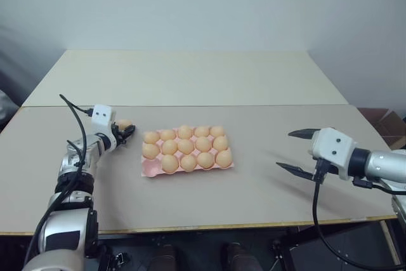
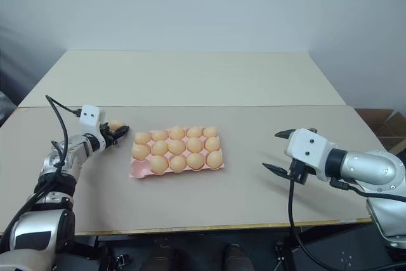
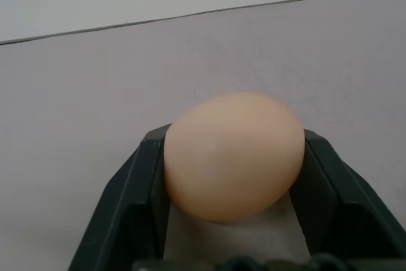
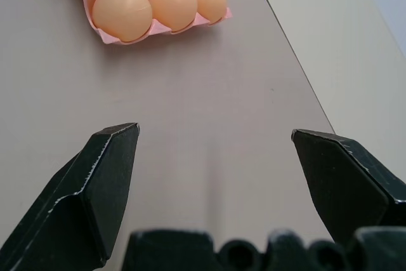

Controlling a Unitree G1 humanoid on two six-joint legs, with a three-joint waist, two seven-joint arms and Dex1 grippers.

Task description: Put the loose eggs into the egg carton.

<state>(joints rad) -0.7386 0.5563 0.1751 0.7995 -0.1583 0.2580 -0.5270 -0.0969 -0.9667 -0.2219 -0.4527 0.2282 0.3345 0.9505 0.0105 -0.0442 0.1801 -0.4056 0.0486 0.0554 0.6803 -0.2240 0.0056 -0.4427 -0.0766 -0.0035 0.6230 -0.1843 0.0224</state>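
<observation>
The egg carton is a flat, lidless pink moulded tray with round cups, lying near the middle of the brown matte table. It holds fourteen smooth, oval, light orange-tan eggs: five in the far row, five in the middle row, four in the near row. One cup is bare, at the carton's 7 o'clock corner (its pink floor is visible). Cup walls are mostly hidden under the eggs, so cup depth is hard to judge.

One loose egg sits between the two black fingers of the left gripper, at 9 o'clock from the carton and near its far-left corner. The left wrist view shows both fingers pressed against the egg's sides, clamping it; the egg's surface is matte and unmarked. Whether the egg rests on the table or is lifted cannot be told. In the head views the gripper covers much of this egg.

The right gripper hangs at 3 o'clock from the carton, well apart from it, with its two tapered black fingers spread wide and nothing between them. The right wrist view shows the carton's right end with three eggs in full; the rest is cut off at the frame edge.

A second, paler tabletop adjoins the brown one at 12 o'clock, separated by a thin seam.
</observation>
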